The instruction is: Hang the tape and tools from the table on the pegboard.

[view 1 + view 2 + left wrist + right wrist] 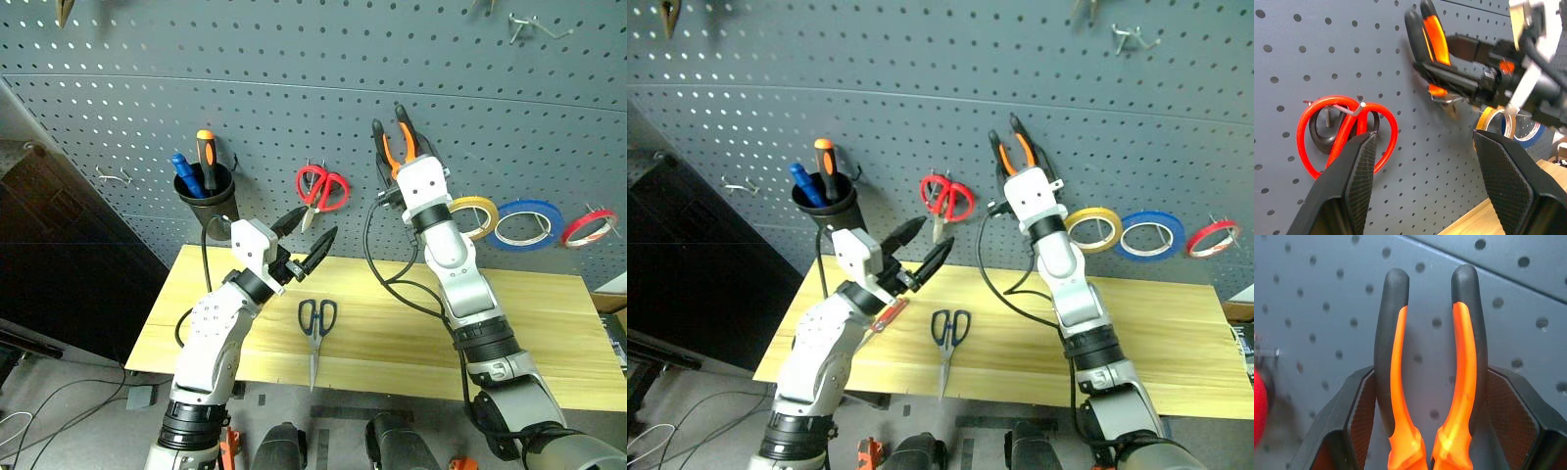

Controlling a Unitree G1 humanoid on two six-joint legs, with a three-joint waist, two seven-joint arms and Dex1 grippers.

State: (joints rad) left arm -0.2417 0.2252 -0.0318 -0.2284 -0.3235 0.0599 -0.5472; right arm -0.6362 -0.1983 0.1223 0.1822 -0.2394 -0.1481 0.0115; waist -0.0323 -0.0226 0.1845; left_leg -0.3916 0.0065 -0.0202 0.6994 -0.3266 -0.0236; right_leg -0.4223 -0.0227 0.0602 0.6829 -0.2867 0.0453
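Observation:
My right gripper [404,149] is raised against the dark grey pegboard [294,88], shut on the orange-and-black pliers [1396,382], whose handles point upward between its fingers. Lower down, my left gripper [312,235] stands open and empty above the table's back edge, aimed at the board. The dark-blue-handled scissors [315,323] lie on the light wood table [549,333]. The slim red-handled screwdriver [890,313] lies on the table under my left gripper. The yellow tape [475,213] hangs on the board just right of my right arm.
Red-handled scissors [323,186] hang on the board between my grippers. A black cup [206,191] holding blue and orange screwdrivers hangs at left. A blue tape roll [529,223] and a red one [588,227] hang right of the yellow. Bare hooks [534,29] sit top right.

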